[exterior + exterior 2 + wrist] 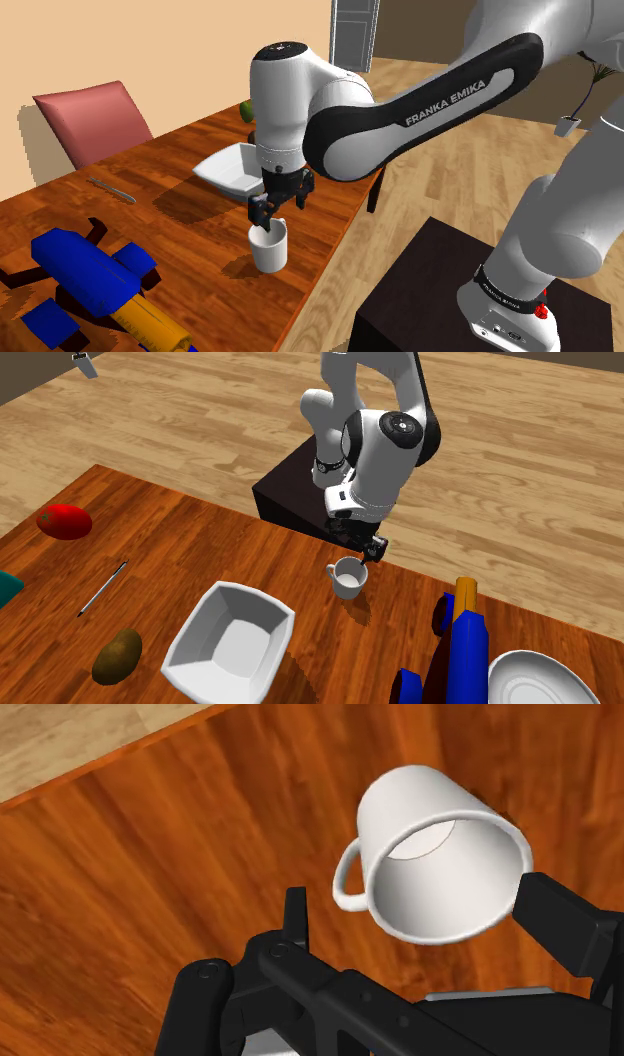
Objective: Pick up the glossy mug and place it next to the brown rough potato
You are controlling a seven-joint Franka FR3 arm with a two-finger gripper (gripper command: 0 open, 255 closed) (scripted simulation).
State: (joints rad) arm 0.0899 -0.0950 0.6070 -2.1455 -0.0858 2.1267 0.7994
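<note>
Gripper [274, 207] hung just above white mug [269, 250] nr table [170, 215] edge, fingers wide apart, not clasping. Potato [117, 656] well apart, by bowl [196, 636].

The light is bright and even, falling from above. On the wooden tabletop [150, 190] the shadows are soft-edged. A faint one spreads from the base of the white mug [269, 250] toward the shoulder view's left. A broader dim patch lies beyond the mug, beside the white bowl [230, 168]. In the wrist view the mug's inside is shaded grey, with a paler crescent on its floor. The white arm [290, 90] carries a mild sheen.
</note>
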